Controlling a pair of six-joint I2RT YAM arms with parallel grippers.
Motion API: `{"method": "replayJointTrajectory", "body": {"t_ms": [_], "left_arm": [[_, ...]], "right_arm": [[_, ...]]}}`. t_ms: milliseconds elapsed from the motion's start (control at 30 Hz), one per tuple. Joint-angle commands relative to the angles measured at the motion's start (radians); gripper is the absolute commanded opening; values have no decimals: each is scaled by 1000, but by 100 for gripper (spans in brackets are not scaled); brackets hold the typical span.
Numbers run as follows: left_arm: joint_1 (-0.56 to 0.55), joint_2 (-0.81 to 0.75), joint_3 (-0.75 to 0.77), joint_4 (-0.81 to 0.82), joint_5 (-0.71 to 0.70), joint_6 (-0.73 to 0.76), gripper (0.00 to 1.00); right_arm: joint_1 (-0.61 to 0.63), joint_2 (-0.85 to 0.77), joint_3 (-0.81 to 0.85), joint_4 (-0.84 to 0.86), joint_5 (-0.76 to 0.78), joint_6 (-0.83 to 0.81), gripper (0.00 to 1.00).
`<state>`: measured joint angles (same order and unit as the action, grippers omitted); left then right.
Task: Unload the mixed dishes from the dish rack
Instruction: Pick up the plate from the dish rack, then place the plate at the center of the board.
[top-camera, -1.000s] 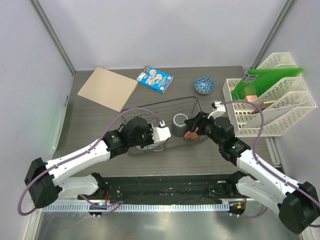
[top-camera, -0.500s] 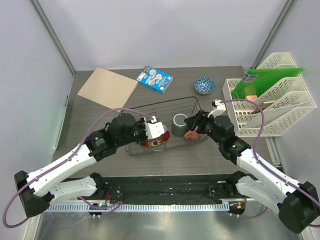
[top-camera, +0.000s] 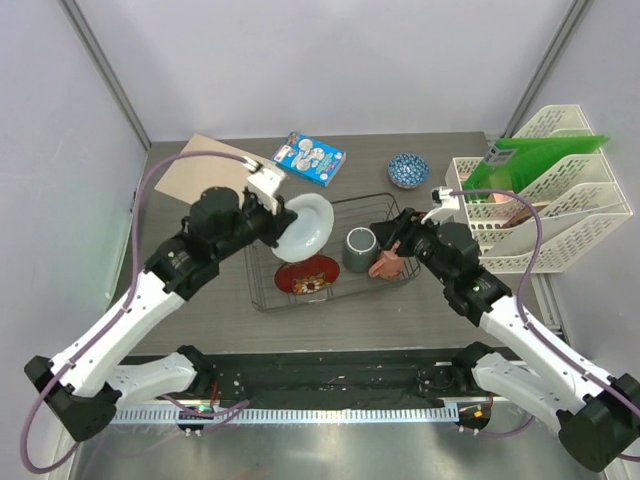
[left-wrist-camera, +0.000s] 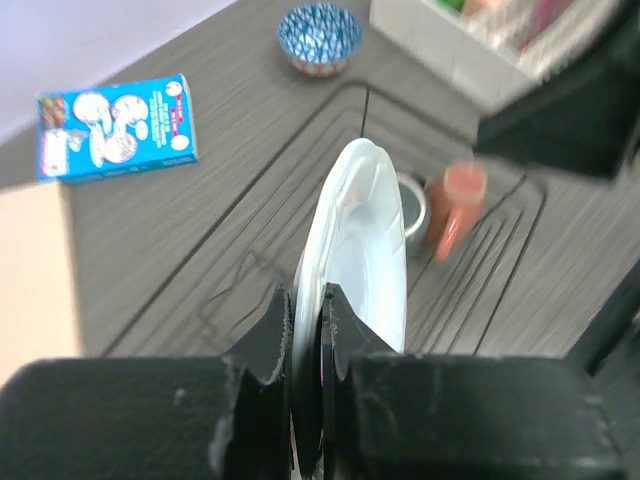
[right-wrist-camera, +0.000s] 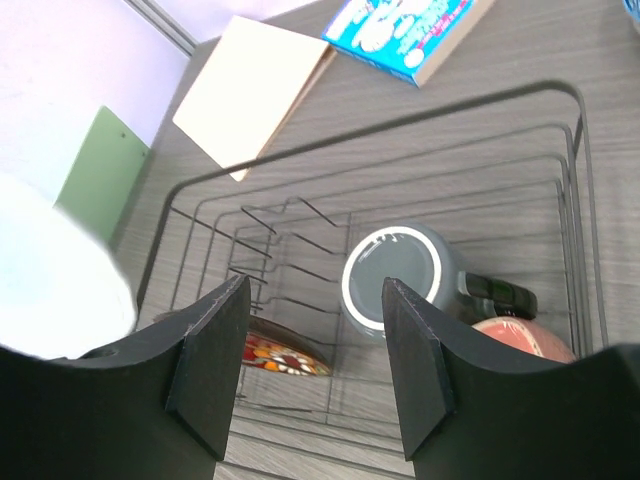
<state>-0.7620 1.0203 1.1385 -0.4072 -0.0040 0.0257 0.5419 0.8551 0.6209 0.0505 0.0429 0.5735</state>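
My left gripper (top-camera: 277, 213) is shut on the rim of a plate (top-camera: 306, 222) that shows its white side, and holds it tilted above the dish rack's (top-camera: 340, 199) left end. In the left wrist view the plate (left-wrist-camera: 357, 250) stands edge-on between the fingers (left-wrist-camera: 262, 330). A red patterned plate (top-camera: 308, 275) lies in the rack's front left. The dark grey mug (top-camera: 358, 248) and the pinkish-brown mug (top-camera: 386, 265) stand in the rack's right end. My right gripper (top-camera: 396, 243) is open and empty above them. The blue-and-white bowl (top-camera: 408, 170) sits on the table behind the rack.
A blue illustrated packet (top-camera: 310, 158) and a tan board (top-camera: 215, 176) lie at the back left. A white slotted organiser (top-camera: 545, 205) with green folders stands at the right. The right wrist view shows the grey mug (right-wrist-camera: 398, 282), the red plate (right-wrist-camera: 285, 356) and the rack's wires (right-wrist-camera: 400, 125).
My left gripper has risen and swung back left, lifting the white-sided plate out of the rack. A red plate stays in the rack. My right gripper has barely moved.
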Motion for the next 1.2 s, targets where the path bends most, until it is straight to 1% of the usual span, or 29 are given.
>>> {"method": "replayJointTrajectory", "body": {"t_ms": [0, 33, 67, 100, 133, 167, 200, 233, 267, 300, 333, 367, 400, 433, 467, 500, 533, 567, 600, 633, 667, 733, 800, 867, 967, 1033, 1067, 1100, 1167], "left_arm": [[174, 12, 30, 174, 240, -404, 0], [229, 11, 23, 212, 245, -443, 0], [262, 9, 18, 228, 234, -505, 0], [333, 11, 12, 249, 225, -544, 0], [373, 14, 12, 263, 220, -578, 0], [412, 30, 12, 268, 187, -662, 0], [447, 41, 18, 266, 167, -703, 0], [517, 53, 15, 283, 156, -742, 0], [550, 66, 4, 300, 121, -792, 0], [581, 93, -18, 341, 113, -882, 0], [646, 110, -34, 373, 116, -936, 0], [679, 125, -46, 402, 119, -976, 0], [705, 168, -57, 465, 116, -1041, 0], [754, 190, -74, 500, 116, -1062, 1], [759, 220, -78, 537, 113, -1075, 0], [798, 248, -77, 579, 104, -1090, 1], [823, 317, -63, 594, 105, -1092, 1], [834, 352, -54, 611, 110, -1089, 0], [839, 385, -49, 664, 120, -1080, 1], [849, 455, -46, 682, 119, -1060, 0], [854, 486, -37, 692, 116, -1058, 1], [866, 576, -40, 769, 122, -1041, 1], [871, 630, -39, 839, 121, -1020, 1], [871, 697, -14, 846, 127, -997, 0], [871, 774, 64, 814, 127, -988, 1], [869, 814, 148, 733, 125, -983, 1], [866, 858, 180, 690, 104, -978, 1], [860, 877, 246, 607, 102, -971, 0], [856, 915, 289, 538, 99, -960, 0]], "right_arm": [[4, -22, 50, 3, 3, -20, 61], [4, -25, 43, 2, 5, -18, 61], [3, -36, 39, 0, 3, -17, 61], [4, -40, 34, 0, 9, -14, 61], [4, -47, 20, 2, 9, -12, 61], [3, -51, 13, 9, 11, -9, 61], [3, -57, 5, 15, 11, -4, 61], [4, -59, -9, 20, 11, 5, 61], [4, -60, -16, 32, 2, 12, 61], [4, -64, -21, 40, -5, 19, 61], [3, -62, -33, 46, -12, 32, 61], [3, -64, -39, 60, -27, 38, 61], [3, -71, -46, 63, -29, 43, 60], [3, -76, -62, 66, -29, 51, 60], [4, -80, -72, 80, -31, 57, 60], [3, -86, -82, 89, -69, 61, 60], [3, -94, -101, 98, -69, 65, 60], [4, -99, -107, 100, -74, 66, 60], [3, -102, -112, 98, -77, 66, 61], [3, -113, -121, 97, -75, 66, 60], [3, -119, -125, 100, -77, 66, 61], [3, -128, -131, 97, -77, 62, 60], [4, -136, -130, 84, -74, 45, 60], [3, -137, -130, 78, -69, 39, 61], [3, -131, -128, 77, -67, 31, 60], [3, -122, -130, 78, -71, 31, 61], [4, -119, -131, 80, -71, 31, 61], [4, -111, -132, 83, -72, 32, 61], [3, -105, -133, 88, -74, 37, 61]]}}
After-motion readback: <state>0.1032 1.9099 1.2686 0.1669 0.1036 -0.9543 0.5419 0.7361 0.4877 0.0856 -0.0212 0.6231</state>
